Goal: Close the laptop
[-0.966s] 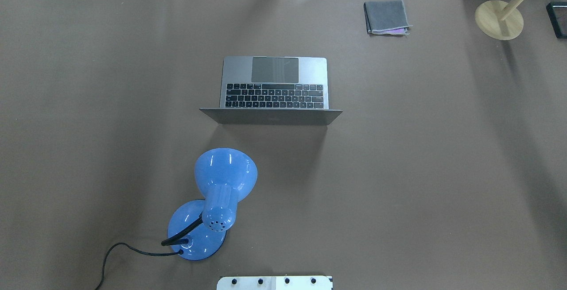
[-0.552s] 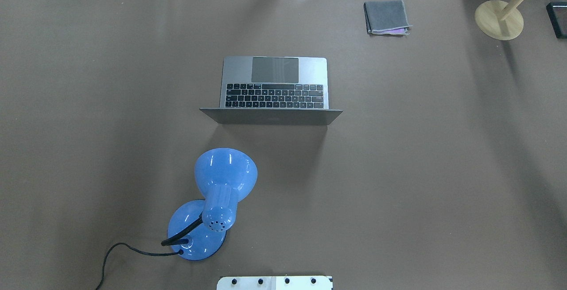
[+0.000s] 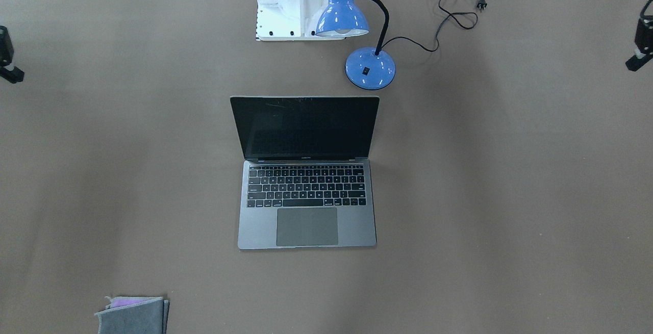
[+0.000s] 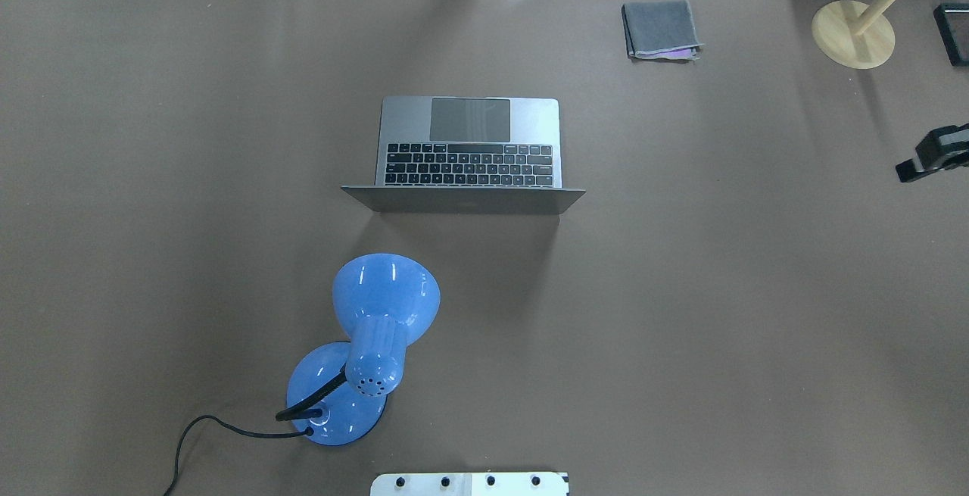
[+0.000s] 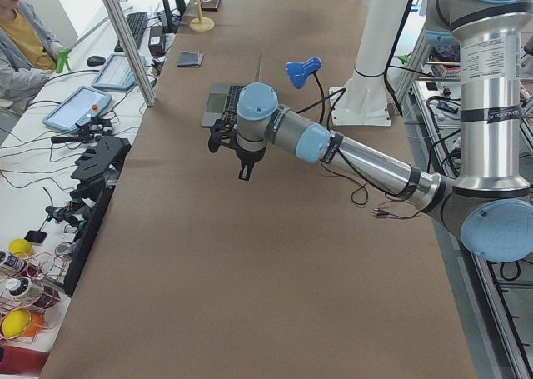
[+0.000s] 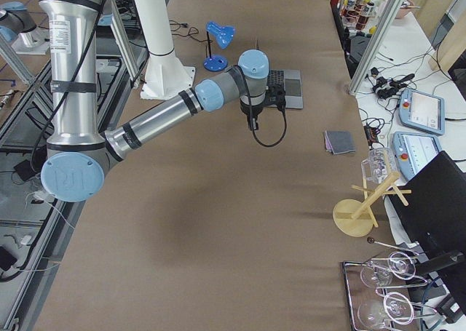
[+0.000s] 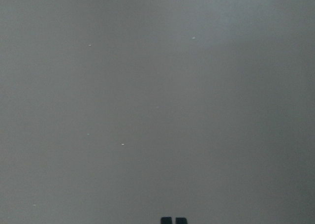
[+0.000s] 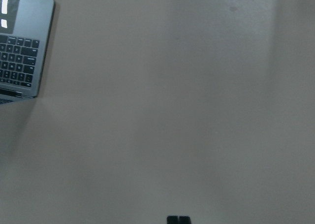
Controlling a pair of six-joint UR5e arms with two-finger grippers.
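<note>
The laptop (image 4: 469, 151) stood open in the middle of the brown-covered table (image 4: 681, 291). Its base lay flat, with the trackpad toward the far edge. The lid was raised and its back was turned to the robot, so the dark screen faced the front camera. Nothing touched it. The right gripper (image 4: 933, 157) showed only at the right border of the overhead view, well apart from the laptop and above bare table. In its own wrist view the two dark fingertips (image 8: 178, 219) were almost closed with nothing between them, and one corner of the laptop's keyboard deck lay at the upper left. The left gripper (image 3: 637, 58) appeared at the right border of the front-facing view, equally far from the laptop. Its wrist camera saw only plain tabletop, and its fingertips (image 7: 173, 220) were drawn together and empty. A blue desk lamp (image 4: 378, 329) stood between the robot's base plate (image 4: 469, 484) and the laptop, toward the robot's left, with its shade near the lid but not touching it and its black cord (image 4: 204, 428) lying loosely on the table. A folded grey cloth (image 4: 660, 29) lay by the far edge, and a wooden stand (image 4: 854, 32) stood in the far right corner.
</note>
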